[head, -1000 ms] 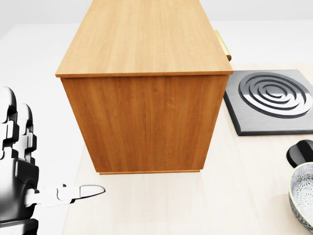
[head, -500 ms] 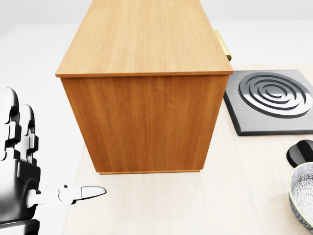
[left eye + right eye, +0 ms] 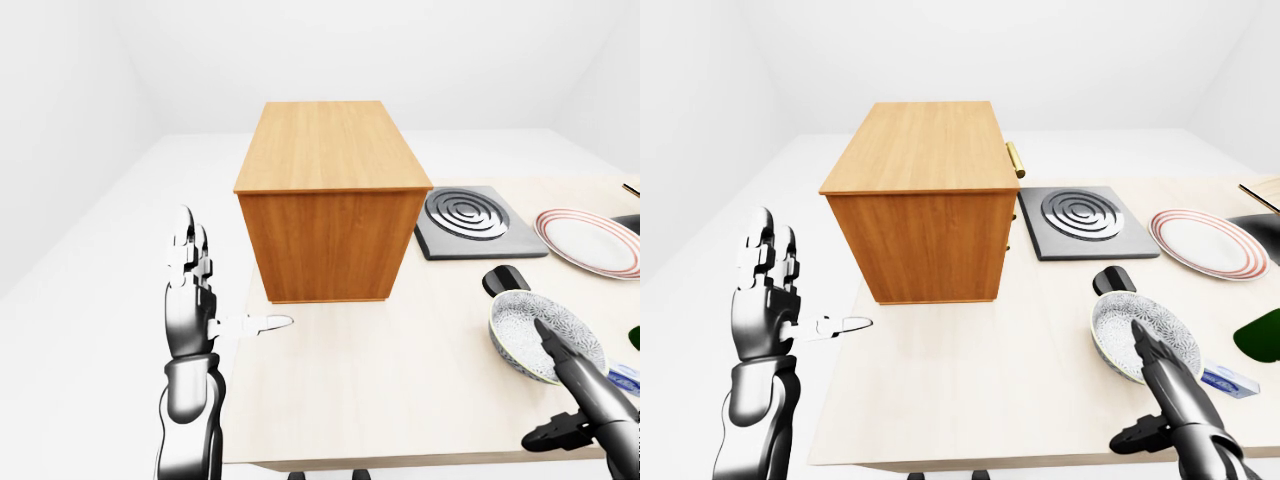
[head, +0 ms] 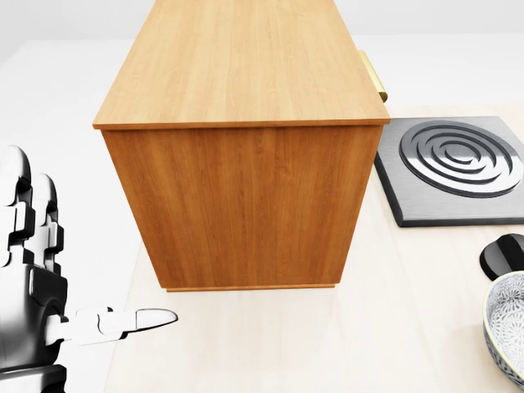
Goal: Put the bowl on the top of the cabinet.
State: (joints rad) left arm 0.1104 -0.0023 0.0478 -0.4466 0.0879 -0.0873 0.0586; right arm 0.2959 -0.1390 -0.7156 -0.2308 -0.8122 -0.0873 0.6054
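Chrome left hand (image 3: 190, 310) upright, fingers spread; right hand (image 3: 1165, 385) open, finger over bowl (image 3: 1130, 335).

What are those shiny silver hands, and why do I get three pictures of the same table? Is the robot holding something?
The hands belong to a robot in a computer-made world; a person steers it. All three pictures come from cameras on its head, so you see what it sees: two are its eyes, and the head view looks down more closely.

The left hand is raised beside the table with open fingers, holding nothing. The right hand reaches toward the patterned bowl with a finger over the rim, but it has not closed round it.

On the table stand a wooden cabinet, a dark burner plate with rings, a striped plate and a small black thing I cannot name. The bowl should go on top of the cabinet.
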